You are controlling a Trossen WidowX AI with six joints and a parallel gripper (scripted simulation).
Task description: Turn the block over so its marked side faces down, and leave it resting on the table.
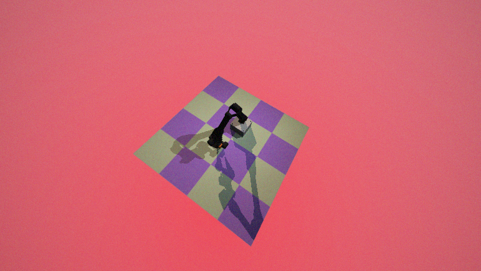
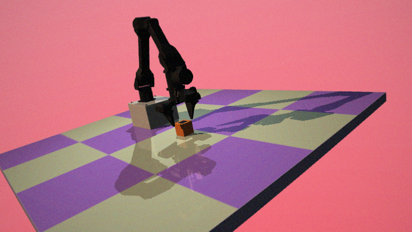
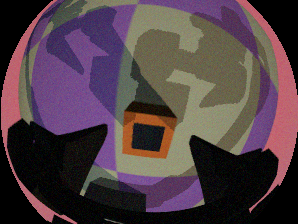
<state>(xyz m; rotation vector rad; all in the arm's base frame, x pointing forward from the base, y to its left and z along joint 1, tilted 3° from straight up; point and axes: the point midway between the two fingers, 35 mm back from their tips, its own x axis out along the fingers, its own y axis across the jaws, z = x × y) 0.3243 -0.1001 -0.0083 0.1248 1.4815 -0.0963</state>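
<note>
Fingers spread wide above the block, nothing gripped.

The fingers (image 2: 175, 116) are seen fully apart and pointing down, one tip on either side of the orange block (image 2: 184, 128) and just above it; in the wrist view the fingers frame the block (image 3: 149, 136) without touching it. The block is set upright on the checkered surface (image 2: 259, 161), its dark marked face turned up. It is placed near the middle of the surface, just beside the grey base (image 2: 144, 115) of the arm (image 2: 161, 57), well apart from every edge and corner. In the top view the block (image 1: 220, 145) is mostly hidden under the gripper. Arm shadows are cast across the surface toward its near and far edges.
</note>
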